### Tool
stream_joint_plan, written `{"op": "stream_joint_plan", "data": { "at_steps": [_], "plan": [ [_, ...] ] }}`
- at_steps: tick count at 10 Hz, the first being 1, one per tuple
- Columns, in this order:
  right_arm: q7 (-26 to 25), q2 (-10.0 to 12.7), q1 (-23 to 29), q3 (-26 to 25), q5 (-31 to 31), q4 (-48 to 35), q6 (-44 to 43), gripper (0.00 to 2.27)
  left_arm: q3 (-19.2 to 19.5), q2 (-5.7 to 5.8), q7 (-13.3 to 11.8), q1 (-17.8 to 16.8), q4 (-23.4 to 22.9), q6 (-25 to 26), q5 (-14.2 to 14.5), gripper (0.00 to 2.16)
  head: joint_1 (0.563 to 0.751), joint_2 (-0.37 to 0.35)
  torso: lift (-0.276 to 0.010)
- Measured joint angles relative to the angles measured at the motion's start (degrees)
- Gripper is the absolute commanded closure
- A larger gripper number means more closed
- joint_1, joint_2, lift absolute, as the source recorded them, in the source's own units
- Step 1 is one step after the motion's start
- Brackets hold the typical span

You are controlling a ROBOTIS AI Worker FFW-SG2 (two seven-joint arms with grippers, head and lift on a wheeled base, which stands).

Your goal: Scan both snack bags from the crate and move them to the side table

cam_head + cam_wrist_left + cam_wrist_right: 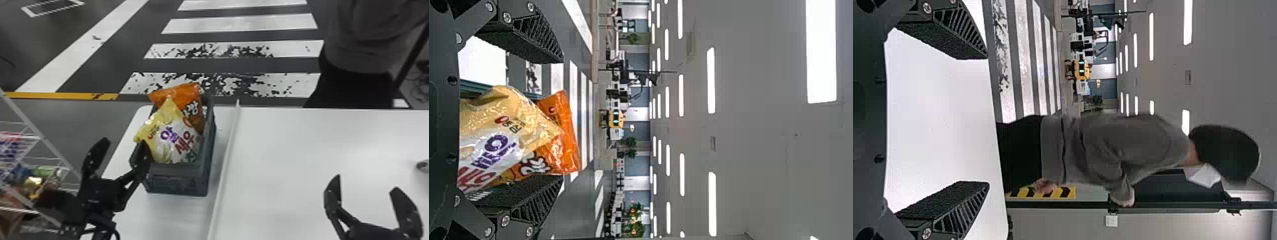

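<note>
The yellow-and-white snack bag [174,137] leans in the near part of the crate [177,183], its upper part well above the rim. It looks puffed with air, so I'd expect next to no weight, a soft body that dents and swings, and a slick, crinkly film that could slide out of a loose hold. The snacks inside are likely brittle. I'd rather take it by the upper edge or a gathered fold of film than squeeze the full belly, firm enough to stop it slipping, gentle enough not to crush or burst it.

Behind it, and partly covered by it, the orange bag [178,94] also pokes out of the crate; I judge it much the same to handle. The two overlap, so a deep bite could catch both or drag the second along. The yellow one wants to come first, for its scan.

My left claw [125,141] is spread beside the crate, one finger overlapping the yellow bag's edge in the head view; whether it touches, I can't tell. Farther out, my right claw [367,182] is also spread, empty, over the white desk [287,143].
</note>
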Motion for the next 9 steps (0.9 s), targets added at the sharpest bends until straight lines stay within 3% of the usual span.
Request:
{"op": "stream_joint_plan", "data": {
  "at_steps": [3, 7, 9],
  "plan": [
    [0.0, 0.0, 0.1, 0.2, 0.4, -0.1, 0.7, 0.09, 3.3, -0.06, -4.9, -6.1, 4.2, 7.7, 3.3, 0.19, 0.695, 0.212, -0.099],
    [0.0, 0.0, 0.3, 0.4, 0.7, -0.3, 0.7, 0.09, 4.2, 0.03, -12.3, -14.0, 9.4, 20.0, 4.1, 0.19, 0.695, 0.204, -0.099],
    [0.0, 0.0, 0.4, 0.3, 0.7, -0.4, 0.8, 0.09, 3.9, 0.01, -14.8, -16.4, 11.2, 22.5, 4.2, 0.19, 0.695, 0.192, -0.099]
  ]
}}
